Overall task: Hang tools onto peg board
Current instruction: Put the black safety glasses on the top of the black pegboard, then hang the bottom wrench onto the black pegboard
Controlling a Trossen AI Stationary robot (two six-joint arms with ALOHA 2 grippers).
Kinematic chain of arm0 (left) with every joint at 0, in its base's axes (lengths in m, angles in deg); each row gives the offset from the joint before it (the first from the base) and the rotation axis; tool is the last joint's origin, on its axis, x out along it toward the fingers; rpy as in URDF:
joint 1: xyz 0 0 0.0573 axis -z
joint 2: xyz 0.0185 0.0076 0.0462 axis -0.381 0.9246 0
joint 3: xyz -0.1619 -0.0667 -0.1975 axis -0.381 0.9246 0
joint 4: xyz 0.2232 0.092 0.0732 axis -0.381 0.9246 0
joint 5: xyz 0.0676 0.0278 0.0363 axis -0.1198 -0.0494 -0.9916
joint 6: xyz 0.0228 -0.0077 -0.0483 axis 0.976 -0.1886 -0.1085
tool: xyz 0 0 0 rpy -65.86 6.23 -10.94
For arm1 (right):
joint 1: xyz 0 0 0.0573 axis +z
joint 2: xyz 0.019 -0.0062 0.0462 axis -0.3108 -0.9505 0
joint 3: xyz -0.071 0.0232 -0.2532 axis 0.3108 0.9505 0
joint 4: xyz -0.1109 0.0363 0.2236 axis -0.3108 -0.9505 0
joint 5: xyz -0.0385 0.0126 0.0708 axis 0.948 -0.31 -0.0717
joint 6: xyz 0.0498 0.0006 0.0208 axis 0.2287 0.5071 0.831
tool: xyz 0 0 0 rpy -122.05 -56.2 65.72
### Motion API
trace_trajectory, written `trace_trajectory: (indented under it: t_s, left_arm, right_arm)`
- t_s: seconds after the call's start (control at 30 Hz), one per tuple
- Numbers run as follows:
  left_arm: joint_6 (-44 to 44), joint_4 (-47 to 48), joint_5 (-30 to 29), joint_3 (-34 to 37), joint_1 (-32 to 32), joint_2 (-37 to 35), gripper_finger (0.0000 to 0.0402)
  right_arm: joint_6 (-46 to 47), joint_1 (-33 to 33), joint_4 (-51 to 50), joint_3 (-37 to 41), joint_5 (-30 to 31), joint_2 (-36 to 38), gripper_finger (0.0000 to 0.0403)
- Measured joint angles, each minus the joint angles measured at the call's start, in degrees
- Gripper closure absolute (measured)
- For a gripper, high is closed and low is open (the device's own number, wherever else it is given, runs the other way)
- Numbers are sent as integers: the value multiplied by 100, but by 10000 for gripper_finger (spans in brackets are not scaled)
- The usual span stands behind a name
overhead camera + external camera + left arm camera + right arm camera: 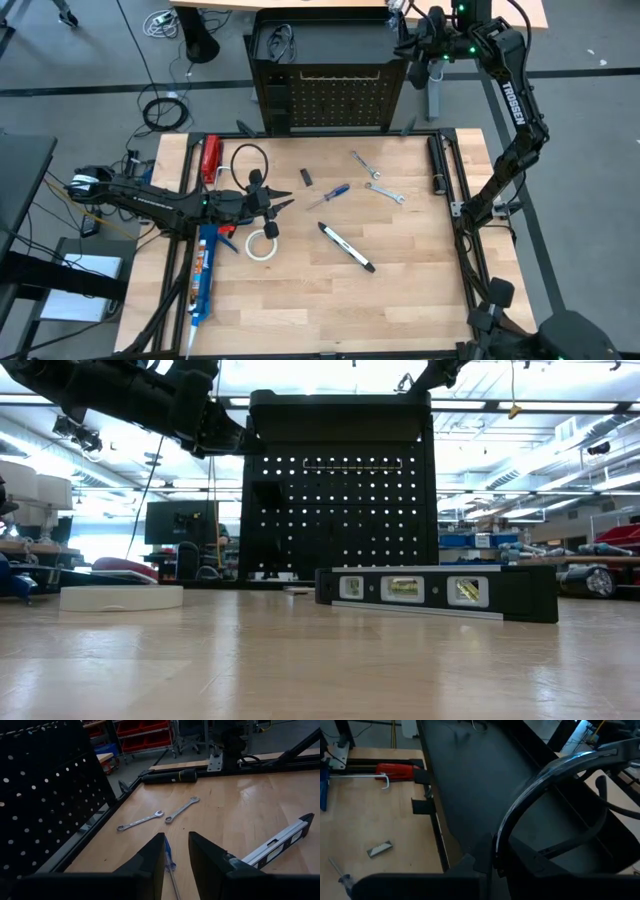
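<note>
My right gripper (pixel 492 865) is raised at the top right corner of the upright black peg board (pixel 335 100), shut on a pair of clear-lensed, black-framed safety glasses (pixel 545 785). My left gripper (pixel 285 205) hovers open above the table's left half, with nothing between its fingers. The blue-handled screwdriver (pixel 328 196) lies on the table just beyond it. Also flat on the wood are two silver wrenches (pixel 362 163) (pixel 385 192), a white tape roll (pixel 262 243) and a long black-and-silver level (pixel 346 247). Another pair of glasses (pixel 280 42) rests on the board's top. My right gripper pinches the glasses' black frame at one end (pixel 496 851) between its two fingers. The lens arcs away ahead of the fingers over the peg board's top, lifted clear of the table. I cannot tell whether the glasses touch the board.
A red-handled tool (pixel 210 160) and a blue caulking gun (pixel 203 275) lie along the table's left edge. A small dark block (pixel 307 177) sits near the board. Black rails (pixel 440 165) frame the table's sides. Bare wood shows at the near right.
</note>
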Motion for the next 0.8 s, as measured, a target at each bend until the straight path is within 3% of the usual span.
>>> trace_trajectory:
  t_s: [0.27,0.8]
  left_arm:
    - [20,-1,0,1,0,0,310]
    - [31,-3,0,0,0,0,310]
  right_arm:
    - [-42,0,0,2,2,0,331]
    - [-24,0,170,4,170,0,321]
